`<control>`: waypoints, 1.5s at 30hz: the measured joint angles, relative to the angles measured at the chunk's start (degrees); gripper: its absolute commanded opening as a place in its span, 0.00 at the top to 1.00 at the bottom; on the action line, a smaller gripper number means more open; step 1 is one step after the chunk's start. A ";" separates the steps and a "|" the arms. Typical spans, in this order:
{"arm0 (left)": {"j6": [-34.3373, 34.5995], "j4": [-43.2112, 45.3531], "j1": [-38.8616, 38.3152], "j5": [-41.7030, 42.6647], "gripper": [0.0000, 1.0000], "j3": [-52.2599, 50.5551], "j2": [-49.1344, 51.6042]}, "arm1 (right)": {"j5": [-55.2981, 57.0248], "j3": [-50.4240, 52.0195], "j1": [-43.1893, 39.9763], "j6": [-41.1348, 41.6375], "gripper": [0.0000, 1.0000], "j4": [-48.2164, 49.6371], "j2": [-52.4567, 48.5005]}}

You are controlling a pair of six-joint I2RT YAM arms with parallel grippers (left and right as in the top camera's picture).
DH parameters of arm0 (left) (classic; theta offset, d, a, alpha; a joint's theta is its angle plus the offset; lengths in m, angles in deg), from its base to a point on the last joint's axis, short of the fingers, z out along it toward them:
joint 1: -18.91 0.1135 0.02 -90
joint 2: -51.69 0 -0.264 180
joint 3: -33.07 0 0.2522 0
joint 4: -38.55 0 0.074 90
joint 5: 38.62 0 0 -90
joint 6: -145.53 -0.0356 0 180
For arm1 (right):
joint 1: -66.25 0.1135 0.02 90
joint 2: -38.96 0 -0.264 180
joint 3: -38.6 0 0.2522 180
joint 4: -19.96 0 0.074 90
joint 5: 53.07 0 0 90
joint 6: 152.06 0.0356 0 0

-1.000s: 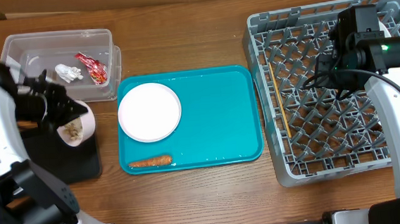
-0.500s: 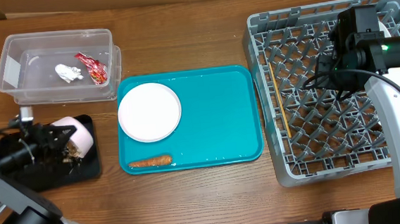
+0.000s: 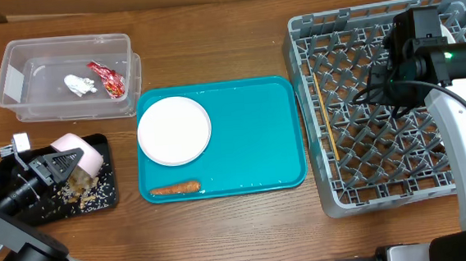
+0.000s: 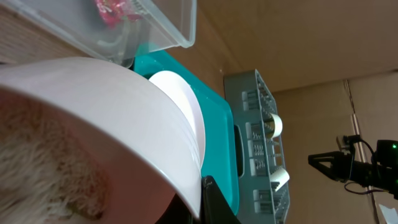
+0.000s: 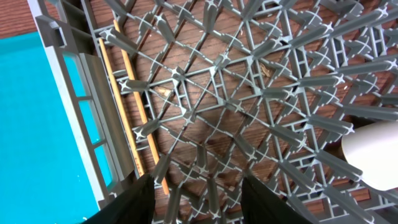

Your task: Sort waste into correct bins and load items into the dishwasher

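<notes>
At the near left of the counter (image 3: 226, 32), the left gripper (image 3: 61, 163) holds a pale pink bowl (image 3: 82, 153) tipped on its side over the black tray (image 3: 109, 174). Its jaws are pressed together on the bowl's rim. In the left wrist view the bowl's wall fills the lower left of the picture, with pale food clinging inside it. Pale rice scraps (image 3: 85, 190) lie scattered on the tray just below the bowl's mouth.

Beyond the tray, at the far left, stands the clear tub (image 3: 14, 55). Inside it are a crumpled white napkin (image 3: 79, 84) and, just to its right, a red wrapper (image 3: 108, 79).

The teal tray (image 3: 258, 137) sits mid-counter. The white plate (image 3: 174, 130) lies flat in its left part, and the carrot (image 3: 175, 187) lies on its side along the near edge — apart from the plate.

The grey dish rack (image 3: 319, 190) takes up the right side. Two chopsticks (image 3: 324, 116) lie side by side on its lattice, close along the left wall. The right gripper (image 5: 196, 199) hangs above the rack's far part, its jaws spread with only the lattice showing between them — nothing held. In the right wrist view a small cup (image 5: 373, 155) shows at the right edge, lying in the rack; the overhead view hides it beneath the arm.
</notes>
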 measured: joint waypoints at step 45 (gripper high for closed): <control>8.85 2.62 -6.12 5.99 0.96 2.21 0.09 | 0.02 0.00 0.00 0.00 0.53 -2.25 0.00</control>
